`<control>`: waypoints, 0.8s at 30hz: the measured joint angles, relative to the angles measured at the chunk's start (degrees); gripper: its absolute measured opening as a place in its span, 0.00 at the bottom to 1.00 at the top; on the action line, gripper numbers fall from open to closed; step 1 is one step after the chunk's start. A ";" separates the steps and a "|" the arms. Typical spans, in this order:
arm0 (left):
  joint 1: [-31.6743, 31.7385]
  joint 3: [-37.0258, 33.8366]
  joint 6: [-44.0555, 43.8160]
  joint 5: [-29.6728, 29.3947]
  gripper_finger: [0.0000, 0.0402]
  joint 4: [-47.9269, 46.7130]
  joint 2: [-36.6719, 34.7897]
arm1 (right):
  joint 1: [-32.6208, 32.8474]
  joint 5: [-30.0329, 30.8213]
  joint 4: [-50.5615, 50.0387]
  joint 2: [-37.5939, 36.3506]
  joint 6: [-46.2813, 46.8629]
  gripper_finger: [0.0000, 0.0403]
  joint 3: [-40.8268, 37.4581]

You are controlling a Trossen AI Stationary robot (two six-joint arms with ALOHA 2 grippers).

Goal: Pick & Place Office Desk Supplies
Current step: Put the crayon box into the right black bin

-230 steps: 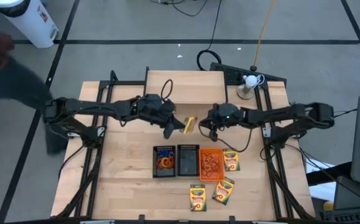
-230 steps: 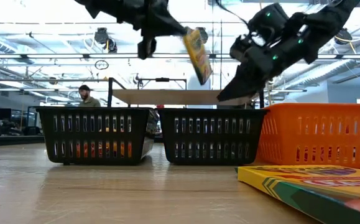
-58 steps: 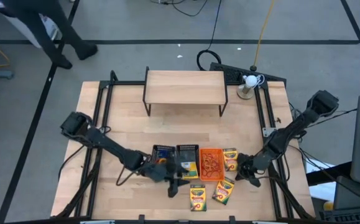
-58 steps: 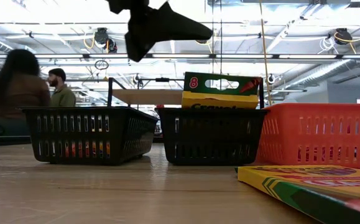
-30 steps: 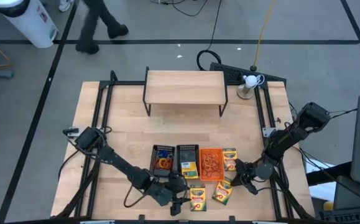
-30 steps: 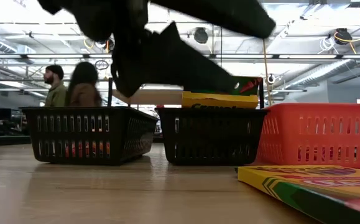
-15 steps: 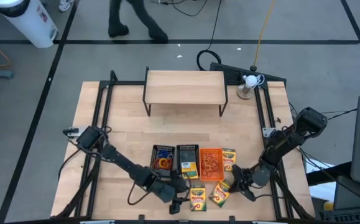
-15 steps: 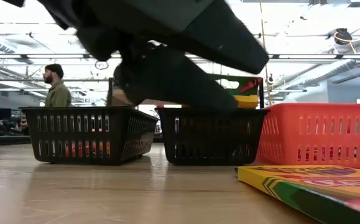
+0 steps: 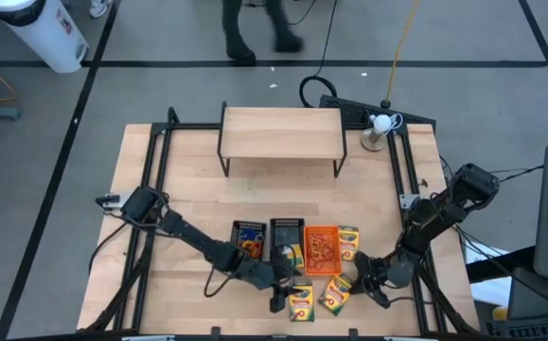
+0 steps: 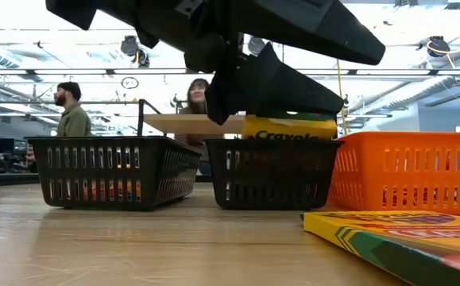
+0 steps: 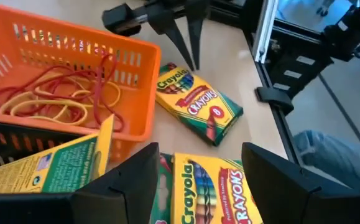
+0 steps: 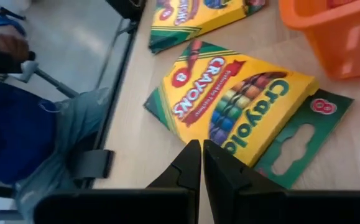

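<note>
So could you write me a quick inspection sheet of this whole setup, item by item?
Surface: light wooden table, bare at the back left.
Job's things: two black trays, orange tray holding rubber bands in a row near the front; a crayon box stands in the middle black tray; three more crayon boxes lie flat around the orange tray.
Clutter: wooden shelf at the back; white ball on a stand at the back right.
Grippers: left gripper open above the front crayon box; right gripper shut, beside another box.
Cables: black cable coiled behind the shelf.
Surroundings: people in the room beyond.
</note>
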 joint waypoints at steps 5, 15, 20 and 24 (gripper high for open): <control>-0.61 0.00 0.91 0.05 0.57 -1.26 0.00 | 1.09 3.03 -6.08 0.09 0.87 0.02 3.03; -3.76 0.45 3.34 1.82 0.57 0.48 0.00 | 4.33 6.00 -8.62 0.11 -0.82 0.02 9.20; -6.13 3.17 7.07 0.66 0.57 -1.39 0.00 | 5.57 6.23 -8.78 0.11 -0.64 0.02 9.98; -7.27 5.43 8.10 -2.18 0.57 -8.18 0.00 | 5.86 7.69 -12.14 0.11 2.19 0.02 9.98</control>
